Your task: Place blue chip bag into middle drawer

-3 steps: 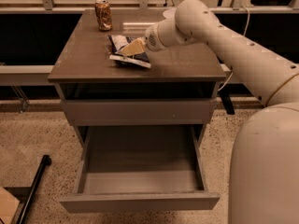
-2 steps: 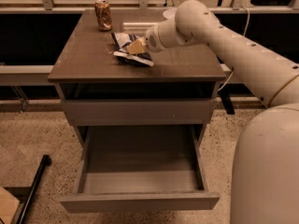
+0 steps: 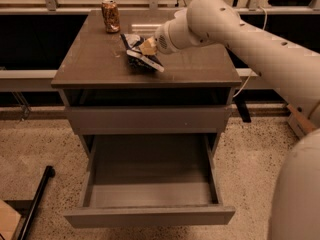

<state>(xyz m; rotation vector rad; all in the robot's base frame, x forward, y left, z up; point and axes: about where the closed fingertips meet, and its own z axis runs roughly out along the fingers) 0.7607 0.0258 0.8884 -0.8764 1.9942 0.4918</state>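
The blue chip bag (image 3: 136, 55) is on the cabinet top, dark with white patches and crumpled. My gripper (image 3: 145, 49) comes in from the right and is shut on the bag's upper right side, with one tan fingertip (image 3: 148, 46) showing against the foil. The bag looks tilted, with its lower white edge close to the top surface. The middle drawer (image 3: 150, 215) is pulled wide open below, and its smooth grey floor is bare. It lies well below and in front of the gripper.
A brown-gold drink can (image 3: 110, 15) stands at the back left of the cabinet top (image 3: 90, 64). A closed plain drawer front (image 3: 150, 119) sits above the open drawer. A black pole (image 3: 37, 196) leans at lower left. My white arm (image 3: 260, 49) fills the right side.
My gripper has shifted slightly right and back over the cabinet top. The chip bag has moved with it and sits a little higher.
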